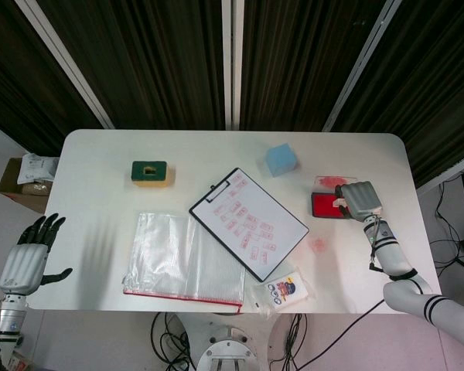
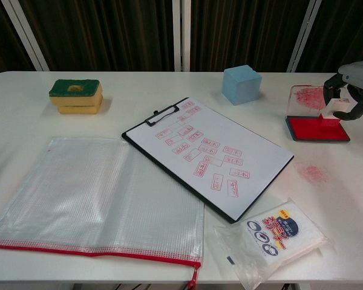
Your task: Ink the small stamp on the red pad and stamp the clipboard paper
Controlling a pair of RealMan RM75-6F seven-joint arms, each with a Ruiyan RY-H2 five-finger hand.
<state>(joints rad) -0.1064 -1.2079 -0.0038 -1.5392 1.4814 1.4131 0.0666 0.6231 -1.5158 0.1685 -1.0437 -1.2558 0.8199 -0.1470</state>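
One hand matters: right hand [image 2: 349, 84] pinches small stamp [image 2: 331, 111] on red pad [image 2: 314, 128]; clipboard paper [image 2: 209, 152] lies toward 9 o'clock.

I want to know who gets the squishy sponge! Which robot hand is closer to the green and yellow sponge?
The left robot hand. It hovers open off the table's left edge, below-left of the sponge. The right robot hand is far across the table, holding the small stamp at the red pad.
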